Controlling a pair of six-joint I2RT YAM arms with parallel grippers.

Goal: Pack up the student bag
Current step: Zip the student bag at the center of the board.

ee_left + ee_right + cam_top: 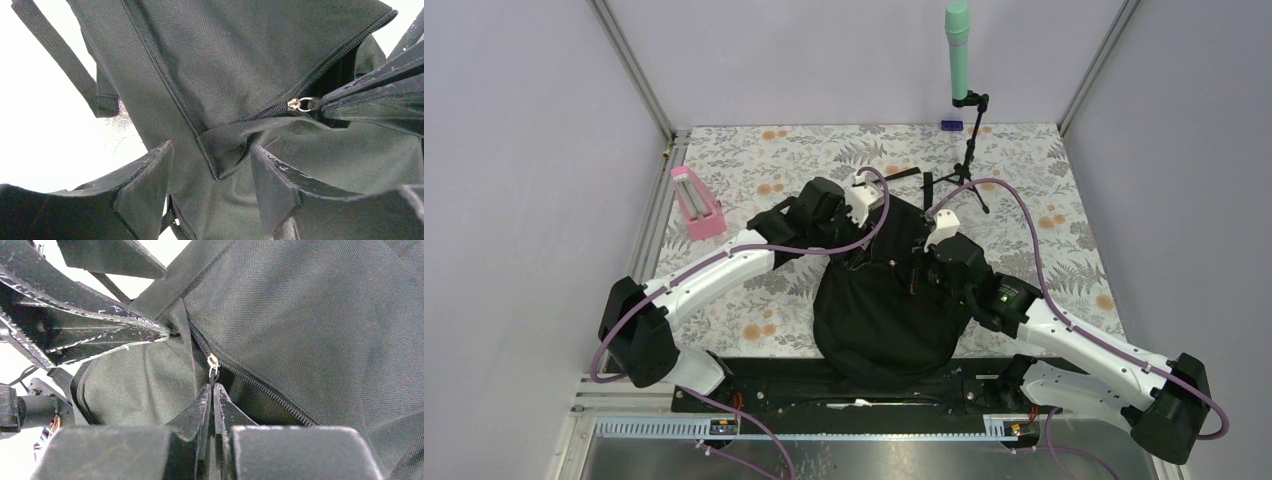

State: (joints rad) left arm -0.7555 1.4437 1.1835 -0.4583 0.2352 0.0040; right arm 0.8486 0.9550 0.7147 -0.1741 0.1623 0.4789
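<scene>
One backpack (pixel 879 310) is lying on one table (pixel 754 160). Two robot arms are reaching over it, the left arm (pixel 714 270) and the right arm (pixel 1074 335), each carrying one gripper: left gripper (pixel 210 150), right gripper (pixel 212 390). One zipper pull (pixel 213 362) is showing. One pink rack (pixel 696 203), one green microphone (pixel 958 50), one black stand (pixel 970 150) and one purple block (pixel 951 125) are standing.

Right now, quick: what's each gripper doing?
Left gripper: open, jaws apart around a fold of the student bag, not clamped.
Right gripper: shut on the bag's zipper pull.
</scene>
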